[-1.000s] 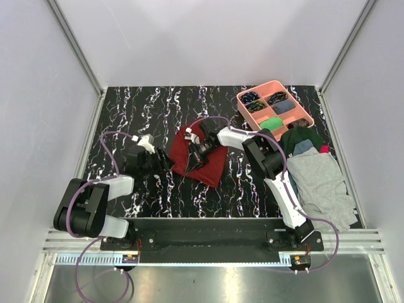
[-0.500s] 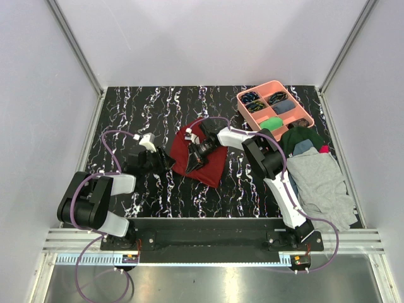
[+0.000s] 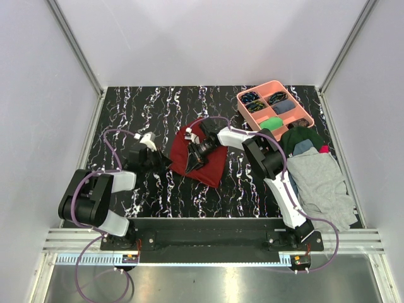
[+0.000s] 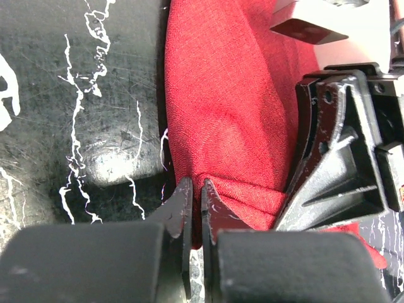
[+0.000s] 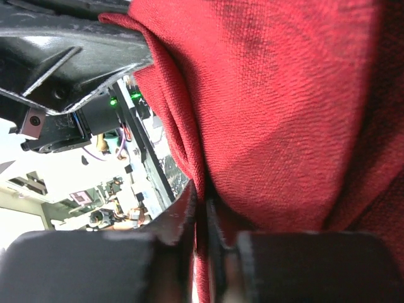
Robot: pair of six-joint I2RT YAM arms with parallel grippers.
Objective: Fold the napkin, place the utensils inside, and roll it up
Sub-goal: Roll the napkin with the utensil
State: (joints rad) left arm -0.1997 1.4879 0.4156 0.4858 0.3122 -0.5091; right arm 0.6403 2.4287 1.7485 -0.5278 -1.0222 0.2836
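napkin (image 3: 216,167) lies mid marbled top (image 3: 145,107), light, limp, floppy weave, so edge folds are the place to hold: left gripper (image 4: 196,189) clamped on its left-edge fold, right gripper (image 5: 201,196) pinching a ridge narrowly.

The napkin (image 3: 216,168) lies left of the tray (image 3: 245,111) and clothes pile (image 3: 319,180).

Maroon napkin (image 3: 216,169) bunched, apparently folded over itself, near corner raised off marbled surface (image 3: 126,113), mid-scene.

Maroon napkin (image 3: 214,168), black table (image 3: 158,107) with white marbled veins, salmon-pink tray (image 3: 245,111), grey-green-blue clothes pile (image 3: 322,183)
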